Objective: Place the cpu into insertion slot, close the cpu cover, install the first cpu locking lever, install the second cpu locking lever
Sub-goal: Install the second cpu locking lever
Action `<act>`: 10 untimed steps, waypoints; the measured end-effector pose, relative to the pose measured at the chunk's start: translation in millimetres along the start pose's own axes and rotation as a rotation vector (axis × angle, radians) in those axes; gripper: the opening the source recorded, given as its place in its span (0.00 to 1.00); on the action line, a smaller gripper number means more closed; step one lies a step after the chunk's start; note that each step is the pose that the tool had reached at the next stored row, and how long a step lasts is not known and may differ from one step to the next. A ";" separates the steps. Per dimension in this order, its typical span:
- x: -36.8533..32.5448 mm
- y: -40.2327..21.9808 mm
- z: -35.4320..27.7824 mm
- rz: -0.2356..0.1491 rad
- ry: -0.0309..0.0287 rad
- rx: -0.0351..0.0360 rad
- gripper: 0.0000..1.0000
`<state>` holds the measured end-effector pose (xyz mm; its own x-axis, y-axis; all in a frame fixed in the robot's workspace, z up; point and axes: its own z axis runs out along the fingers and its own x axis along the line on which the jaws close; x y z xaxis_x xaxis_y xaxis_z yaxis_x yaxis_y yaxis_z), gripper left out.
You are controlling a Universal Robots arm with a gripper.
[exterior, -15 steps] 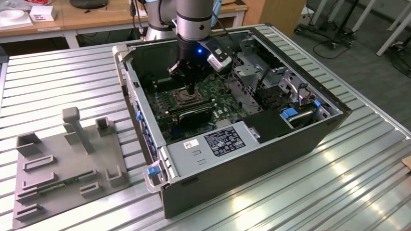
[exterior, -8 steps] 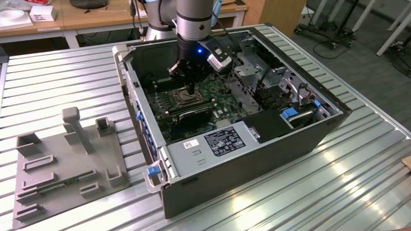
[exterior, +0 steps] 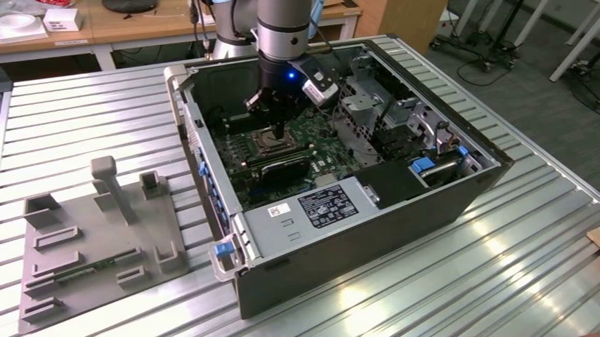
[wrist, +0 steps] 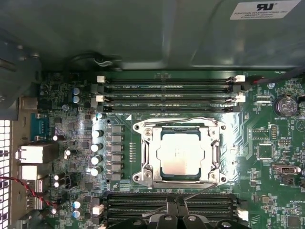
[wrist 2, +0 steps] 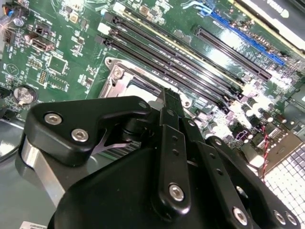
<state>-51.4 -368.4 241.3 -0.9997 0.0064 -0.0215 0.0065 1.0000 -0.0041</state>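
Note:
The cpu (wrist: pixel 180 153), a pale silver square, sits in the insertion slot (wrist: pixel 143 179) on the green motherboard. The cpu cover (wrist: pixel 148 155), a silvery frame, lies flat around it. One thin wire lever (wrist: pixel 181 119) runs along the frame's edge by the memory slots. A second wire lever (wrist: pixel 202 191) stands slanted off the opposite edge. My gripper (wrist: pixel 175 204) is shut, its tips just beside that slanted lever. In the exterior view the gripper (exterior: pixel 280 137) hangs inside the open case right over the insertion slot (exterior: pixel 267 145). The second wrist view has the gripper (wrist 2: pixel 169 95) partly covering the cpu (wrist 2: pixel 143 94).
Long black memory slots (wrist: pixel 167 90) flank the socket on both sides. Case walls (exterior: pixel 192 133) and a drive cage (exterior: pixel 375 112) hem in the arm. A grey fixture plate (exterior: pixel 94 239) stands on the slatted table at the exterior view's left.

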 end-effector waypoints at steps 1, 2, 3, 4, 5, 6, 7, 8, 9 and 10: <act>1.4 -0.2 0.2 0.000 -0.0008 -0.0009 0.11; 2.7 -0.4 0.5 0.000 -0.0017 -0.0017 0.11; 4.0 -0.4 0.8 0.000 -0.0023 -0.0024 0.11; 5.1 -0.5 1.1 0.000 -0.0030 -0.0029 0.11; 6.3 -0.7 1.3 0.000 -0.0034 -0.0033 0.11; 7.5 -0.8 1.6 0.000 -0.0039 -0.0039 0.11; 8.4 -0.9 1.8 0.000 -0.0041 -0.0044 0.11; 9.2 -1.0 2.1 0.000 -0.0043 -0.0049 0.11; 10.2 -1.1 2.5 0.000 -0.0044 -0.0053 0.11; 11.1 -1.3 2.8 0.000 -0.0046 -0.0055 0.11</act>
<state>-62.5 -369.6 238.3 -0.9996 0.0068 -0.0261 0.0067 1.0000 0.0014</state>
